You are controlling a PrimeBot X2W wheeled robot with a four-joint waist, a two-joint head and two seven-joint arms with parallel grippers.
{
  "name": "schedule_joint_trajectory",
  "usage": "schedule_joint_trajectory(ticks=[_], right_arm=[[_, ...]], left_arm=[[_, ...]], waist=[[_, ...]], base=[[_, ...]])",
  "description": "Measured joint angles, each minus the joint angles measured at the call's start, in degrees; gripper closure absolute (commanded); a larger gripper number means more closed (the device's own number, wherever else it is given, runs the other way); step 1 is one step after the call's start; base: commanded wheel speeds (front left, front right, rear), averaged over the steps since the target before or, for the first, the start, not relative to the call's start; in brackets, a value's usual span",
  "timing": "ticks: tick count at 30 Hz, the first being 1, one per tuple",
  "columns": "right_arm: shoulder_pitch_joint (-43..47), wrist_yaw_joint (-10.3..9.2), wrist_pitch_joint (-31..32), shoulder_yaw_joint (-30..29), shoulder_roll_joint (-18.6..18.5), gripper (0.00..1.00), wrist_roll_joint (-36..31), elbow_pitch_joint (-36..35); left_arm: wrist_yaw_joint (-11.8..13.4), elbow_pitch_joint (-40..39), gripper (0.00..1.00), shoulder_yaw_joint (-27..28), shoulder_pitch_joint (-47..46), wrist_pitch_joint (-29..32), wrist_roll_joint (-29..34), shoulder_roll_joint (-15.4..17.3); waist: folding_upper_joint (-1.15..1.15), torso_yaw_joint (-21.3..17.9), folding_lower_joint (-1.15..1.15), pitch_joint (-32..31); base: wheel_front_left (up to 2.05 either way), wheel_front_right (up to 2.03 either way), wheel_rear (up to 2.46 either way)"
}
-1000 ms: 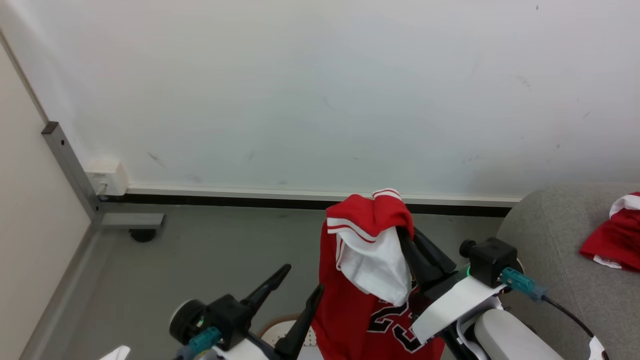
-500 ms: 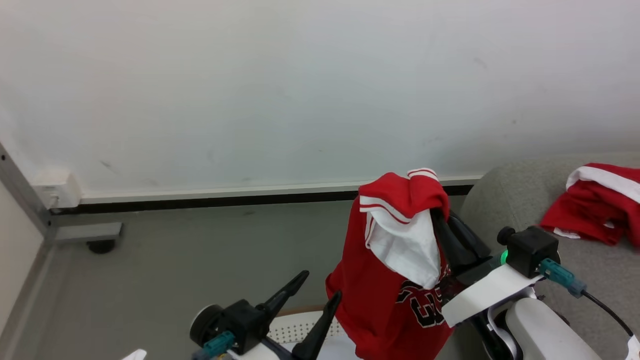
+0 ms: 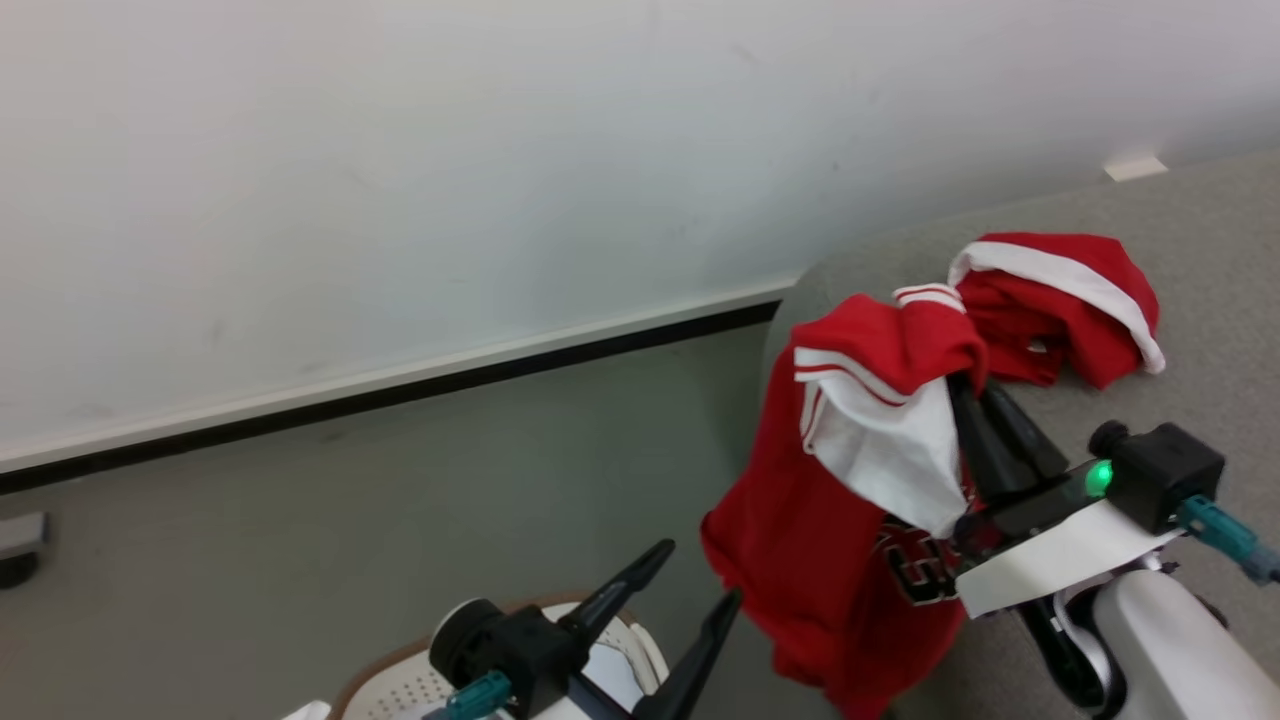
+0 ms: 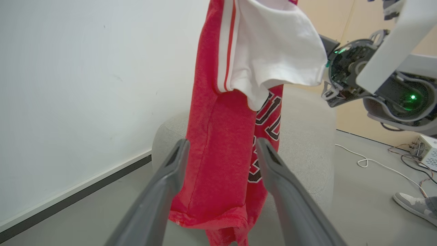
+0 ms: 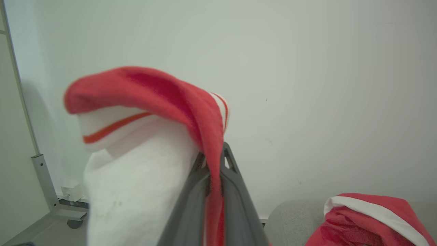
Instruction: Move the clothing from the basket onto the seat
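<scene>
The right gripper [image 3: 968, 400] pinches a thin fold of the red jersey [image 3: 820, 520], which hangs just off the near edge of the seat [image 3: 1210, 300], so letting go here could drop it short of the seat; the left gripper [image 3: 700, 572], beside the seat, stands wide and empty.

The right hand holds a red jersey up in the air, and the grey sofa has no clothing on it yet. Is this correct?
Not fully. The right hand does hold the red jersey up, but the grey sofa already has clothing on it: another red garment with white trim lies there, as the head view shows.
</scene>
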Motion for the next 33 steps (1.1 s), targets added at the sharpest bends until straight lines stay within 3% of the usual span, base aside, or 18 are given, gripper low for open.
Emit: schedule_joint_trajectory(ticks=[5, 9, 18, 20, 26, 33], right_arm=[[0.22, 0.0, 2.26, -5.1, -0.48, 1.0, -2.0, -2.96], [-4.71, 0.0, 4.97, -10.58, 0.62, 1.0, -5.19, -5.27], [-27.52, 0.0, 14.43, -32.07, 2.07, 1.0, -15.97, -7.77], [-30.26, 0.0, 15.69, -33.97, 1.76, 1.0, -17.31, -7.75], [-45.82, 0.0, 21.61, -47.09, -2.58, 1.0, -27.98, -5.93], [-43.74, 0.0, 21.42, -57.89, -0.85, 1.0, -35.43, -3.15]], left_arm=[[-0.68, -0.83, 0.0, -0.62, -0.28, 0.0, 1.23, -0.25], [-0.8, -1.93, 0.0, -0.93, -2.05, 0.0, 1.55, 2.11], [-1.21, -6.28, 0.0, -2.22, -9.5, 0.0, 0.93, 9.14], [-1.2, -6.81, 0.0, -2.38, -10.37, 0.0, 0.8, 9.91], [-1.21, -9.88, 0.0, -0.7, -14.15, 0.0, -1.63, 14.1], [-1.21, -10.87, 0.0, 0.75, -14.55, 0.0, -2.4, 15.8]], waist=[[0.0, -1.53, 0.0, 3.14], [0.0, -1.52, 0.0, 7.24], [0.0, 1.14, 0.01, 19.29], [0.0, 1.57, 0.01, 20.7], [0.0, 4.78, 0.02, 30.28], [0.0, 7.1, 0.01, 36.91]], base=[[0.0, 0.0, 0.0], [0.0, 0.0, 0.0], [0.0, 0.0, 0.0], [0.0, 0.0, 0.0], [0.0, 0.0, 0.0], [0.0, 0.0, 0.0]])
